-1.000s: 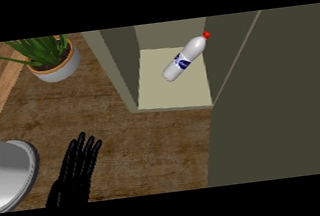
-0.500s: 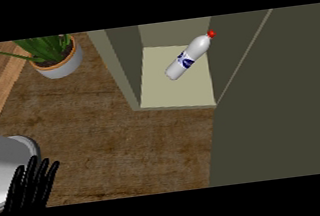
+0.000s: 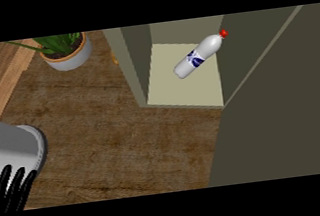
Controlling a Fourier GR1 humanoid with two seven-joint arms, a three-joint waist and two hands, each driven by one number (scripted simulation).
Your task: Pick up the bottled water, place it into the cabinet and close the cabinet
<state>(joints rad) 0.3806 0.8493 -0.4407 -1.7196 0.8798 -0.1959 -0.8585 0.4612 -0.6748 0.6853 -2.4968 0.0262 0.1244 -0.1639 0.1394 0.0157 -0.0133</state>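
White plastic with a blue label and a red cap, the bottled water (image 3: 198, 58) is already lying tilted on the pale shelf floor inside the cabinet (image 3: 134, 63) at the upper middle of the frame, cap pointing up and right against the far inner wall. So the placing part looks done to us. What's changed over the last second: our left hand (image 3: 6, 192) has slid from the lower middle of the brown counter (image 3: 114, 135) down into the bottom left corner, and now only its black fingers poke up there, straight and spread apart, holding nothing. The whole view has also drifted, so the cabinet opening sits a bit more to the right and the potted plant (image 3: 65, 50) has moved in from the upper left. The big dark panel filling the right side looks like the cabinet door (image 3: 282, 110), swung open toward us, and it seems to take up slightly less of the frame than before. Right hand doesn't show anywhere, so we'd guess it's off behind that door, but we can't see that. A grey rounded thing (image 3: 8, 149) sits at the left edge, can't tell what it is. Our read: closing the cabinet is all that's left.
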